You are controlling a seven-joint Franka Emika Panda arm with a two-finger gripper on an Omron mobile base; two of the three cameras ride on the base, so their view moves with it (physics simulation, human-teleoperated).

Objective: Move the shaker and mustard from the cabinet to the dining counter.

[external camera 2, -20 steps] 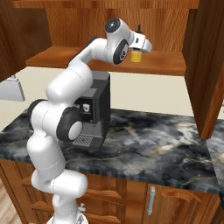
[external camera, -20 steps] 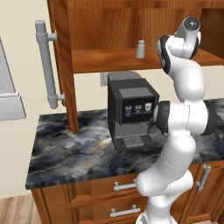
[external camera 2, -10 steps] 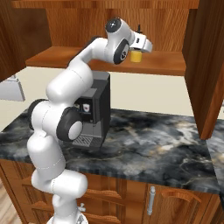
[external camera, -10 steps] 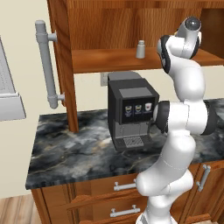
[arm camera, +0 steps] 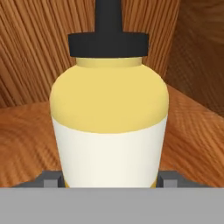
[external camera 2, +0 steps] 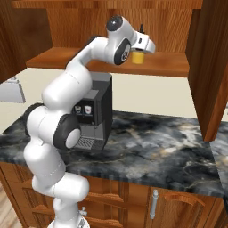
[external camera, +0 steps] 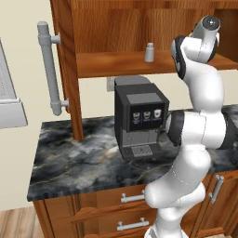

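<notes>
Gripper (external camera 2: 141, 52) clamped around mustard (arm camera: 109, 118) on cabinet (external camera 2: 169, 67) shelf. Shaker (external camera: 149, 52) well off to gripper's side, untouched. 0 of 2 delivered; both moves remain.

One shaker (external camera: 149, 52) and one mustard (arm camera: 109, 122) are seen, plus one coffee machine (external camera: 139, 116); two drawers (external camera: 116, 204) can be counted under the counter (external camera: 69, 162)

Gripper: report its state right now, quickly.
Gripper: closed on the mustard bottle, one finger on each side of its base, bottle upright on the cabinet shelf.
</notes>
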